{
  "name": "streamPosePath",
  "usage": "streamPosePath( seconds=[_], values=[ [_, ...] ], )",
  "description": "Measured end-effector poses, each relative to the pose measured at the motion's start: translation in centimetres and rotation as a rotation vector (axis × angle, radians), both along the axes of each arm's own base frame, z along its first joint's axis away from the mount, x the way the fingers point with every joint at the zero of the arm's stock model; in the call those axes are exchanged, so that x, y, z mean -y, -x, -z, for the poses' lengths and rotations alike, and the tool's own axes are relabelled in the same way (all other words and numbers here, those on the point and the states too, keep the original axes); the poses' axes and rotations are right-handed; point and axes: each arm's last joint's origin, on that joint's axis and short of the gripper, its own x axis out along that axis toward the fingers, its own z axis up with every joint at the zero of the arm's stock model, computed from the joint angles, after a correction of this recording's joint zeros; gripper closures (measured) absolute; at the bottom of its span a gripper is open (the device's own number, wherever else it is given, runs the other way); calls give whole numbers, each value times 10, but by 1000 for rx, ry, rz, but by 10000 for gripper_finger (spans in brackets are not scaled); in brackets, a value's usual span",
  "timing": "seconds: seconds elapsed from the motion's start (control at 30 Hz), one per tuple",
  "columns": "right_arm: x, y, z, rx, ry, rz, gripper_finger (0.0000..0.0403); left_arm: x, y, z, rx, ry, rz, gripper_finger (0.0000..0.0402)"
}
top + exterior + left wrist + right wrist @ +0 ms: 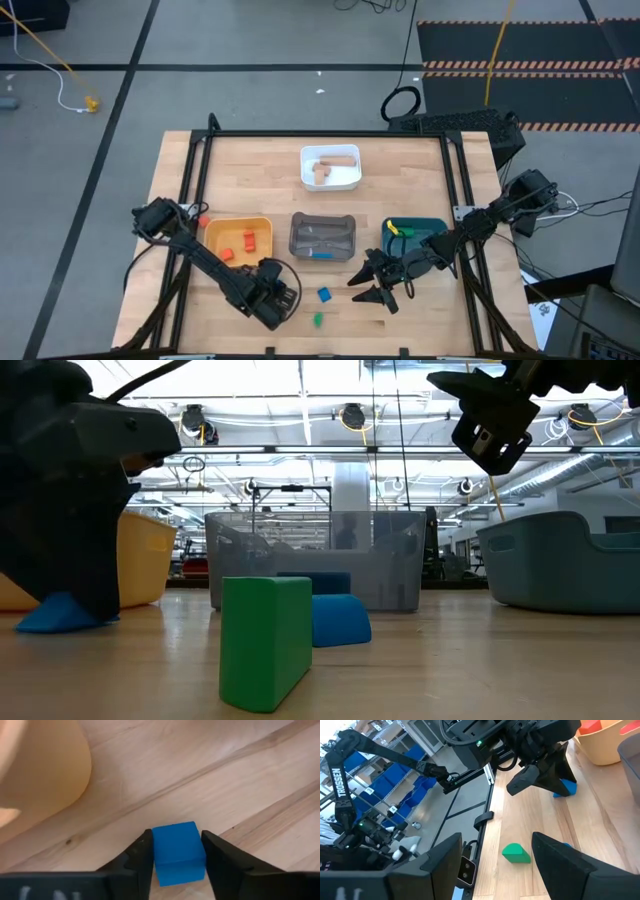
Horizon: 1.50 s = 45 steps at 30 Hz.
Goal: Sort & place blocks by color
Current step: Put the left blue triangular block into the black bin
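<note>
Two arms over the desk (250,160). Lower left of the high view: we log the left gripper (176,851) down at the desk, jaws set against both sides of a blue block (178,852), just beside the yellow tray (262,226). Lower centre: a second blue block (324,295) and a green block (318,319) lie loose. Right of centre: the right gripper (385,290), jaws spread, nothing between them.

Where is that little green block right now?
The green block lies on the table's near edge, just below a blue block, right of the left gripper.
</note>
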Motion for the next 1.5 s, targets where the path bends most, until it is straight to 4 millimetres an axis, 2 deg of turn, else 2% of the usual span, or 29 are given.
streamPosePath(
  seconds=[0.03, 0.17, 0.4, 0.5, 0.77, 1.17, 1.33, 1.5],
  values=[
    [0, 0, 0, 0, 0, 0, 172, 0, 0, 0, 5, -7, 2, 266],
    [0, 0, 0, 0, 0, 0, 172, 4, 1, 0, 16, -5, 22, 267],
    [0, 0, 0, 0, 0, 1, 172, 9, -4, -25, 64, 39, 120, 267],
    [0, 0, 0, 0, 0, 0, 172, 9, -9, -40, 127, 38, 186, 267],
    [0, 0, 0, -2, 1, 0, 172, 0, -29, -52, 222, -14, 404, 266],
    [0, 0, 0, 0, 0, 0, 172, -29, -79, -71, 477, -14, 648, 266],
    [0, 0, 0, -2, 1, 0, 172, -41, -90, -76, 525, -23, 702, 266],
    [0, 0, 0, 0, 0, 1, 172, -69, -92, -92, 517, -87, 686, 266]
  ],
)
